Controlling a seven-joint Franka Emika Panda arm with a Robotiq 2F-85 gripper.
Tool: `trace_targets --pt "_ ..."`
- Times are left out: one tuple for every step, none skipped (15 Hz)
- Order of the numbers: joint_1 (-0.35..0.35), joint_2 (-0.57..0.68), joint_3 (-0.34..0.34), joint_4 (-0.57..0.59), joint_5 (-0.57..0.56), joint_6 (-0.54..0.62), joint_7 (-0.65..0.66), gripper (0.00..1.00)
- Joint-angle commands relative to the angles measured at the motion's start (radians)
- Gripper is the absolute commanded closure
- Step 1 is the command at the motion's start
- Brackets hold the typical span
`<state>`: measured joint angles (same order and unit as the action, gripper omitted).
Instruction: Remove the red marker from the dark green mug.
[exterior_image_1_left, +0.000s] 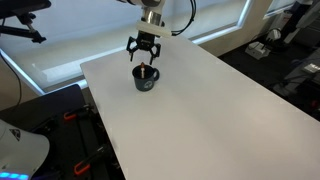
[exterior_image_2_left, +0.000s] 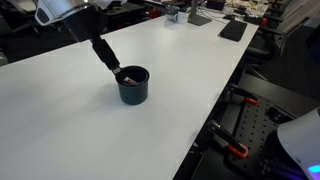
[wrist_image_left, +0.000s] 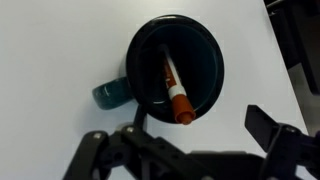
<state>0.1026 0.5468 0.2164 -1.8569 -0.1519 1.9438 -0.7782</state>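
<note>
Item: red marker (wrist_image_left: 176, 88), inside the dark green mug (wrist_image_left: 145, 55), leaning from the mug's centre to its rim at 6 o'clock in the wrist view. Mug upright on the white table (exterior_image_1_left: 210, 110), with its handle at 8 o'clock. Gripper (exterior_image_1_left: 144, 58) poised directly above the mug, jaws spread wide, holding nothing.

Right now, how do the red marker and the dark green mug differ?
The red marker is a thin stick; the dark green mug is squat and round with a side handle. The marker is bright red and white; the mug is nearly black. The marker leans tilted inside; the mug stands upright, holding it. Neither is gripped.
</note>
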Motion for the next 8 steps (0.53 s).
trace_targets --pt "0.01 -0.005 -0.005 -0.001 -0.001 -0.019 0.015 0.0" --pt "0.009 -0.008 -0.006 -0.007 0.001 -0.019 0.021 0.0" --pt "0.006 -0.012 -0.006 -0.015 0.005 -0.015 0.02 0.0" --pt "0.005 -0.015 -0.007 -0.022 0.006 -0.012 0.023 0.0" --pt "0.004 -0.018 -0.008 -0.029 0.008 -0.009 0.027 0.0" --pt "0.002 -0.02 -0.009 -0.035 0.009 -0.007 0.029 0.0" --pt "0.001 -0.022 -0.009 -0.042 0.01 -0.005 0.032 0.0" --pt "-0.001 -0.022 -0.008 -0.045 0.012 -0.002 0.03 0.0"
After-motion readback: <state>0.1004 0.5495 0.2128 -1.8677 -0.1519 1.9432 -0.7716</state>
